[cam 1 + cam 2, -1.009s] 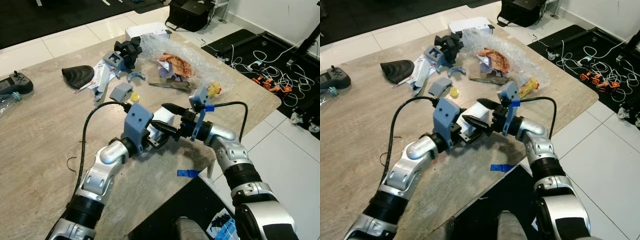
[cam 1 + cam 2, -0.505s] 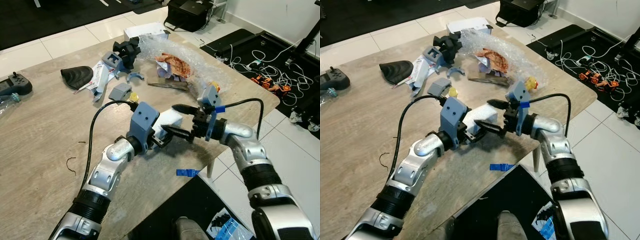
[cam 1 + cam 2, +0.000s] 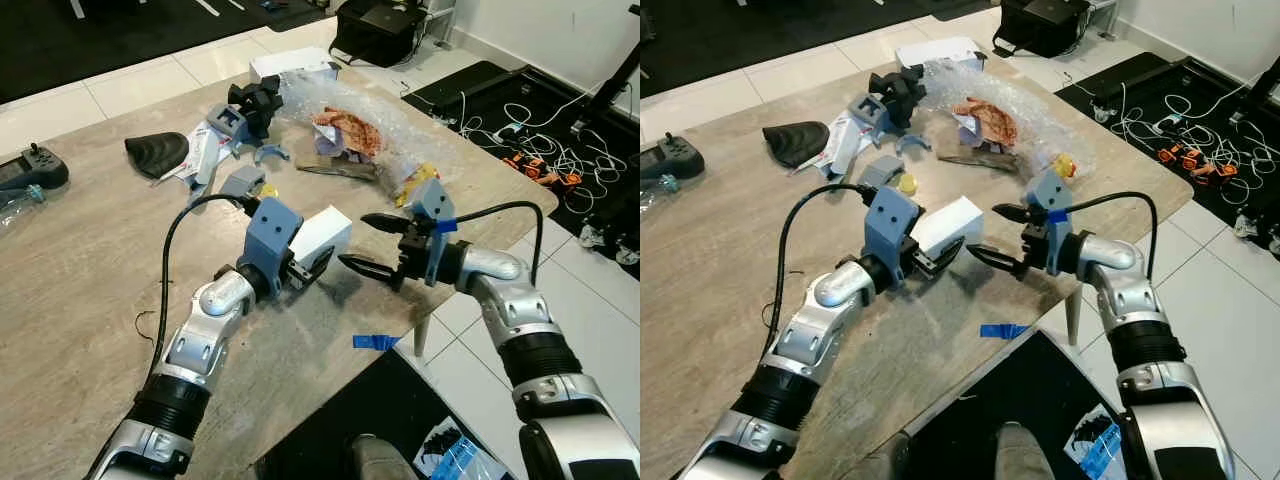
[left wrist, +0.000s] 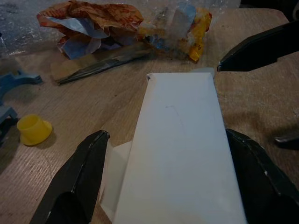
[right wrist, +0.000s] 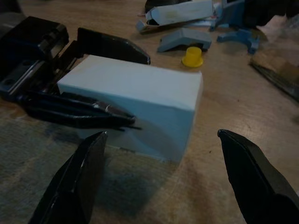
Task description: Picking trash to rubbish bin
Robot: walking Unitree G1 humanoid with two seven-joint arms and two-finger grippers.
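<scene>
A white rectangular box point(image 3: 322, 232) is held just above the wooden table point(image 3: 90, 290), with my left gripper point(image 3: 318, 258) shut on its sides. In the left wrist view the box point(image 4: 177, 149) sits between the two black fingers point(image 4: 79, 182). My right gripper point(image 3: 364, 244) hovers open just right of the box, near the table's right edge, with nothing in it. From the right wrist the box point(image 5: 140, 93) lies ahead of the open fingers point(image 5: 79, 177), a short gap away.
Bubble wrap point(image 3: 400, 125) with a crumpled orange wrapper point(image 3: 345, 128), a yellow packet point(image 3: 420, 178), a yellow cap point(image 5: 192, 56) and blue-grey plastic parts point(image 3: 225, 125) litter the far side. A controller point(image 3: 30, 170) lies far left. Blue tape point(image 3: 376, 342) marks the near edge. Cables point(image 3: 540, 150) cover the floor right.
My right gripper has drawn back to the right, off the box, and stands open. The left gripper keeps the box and has turned it slightly.
</scene>
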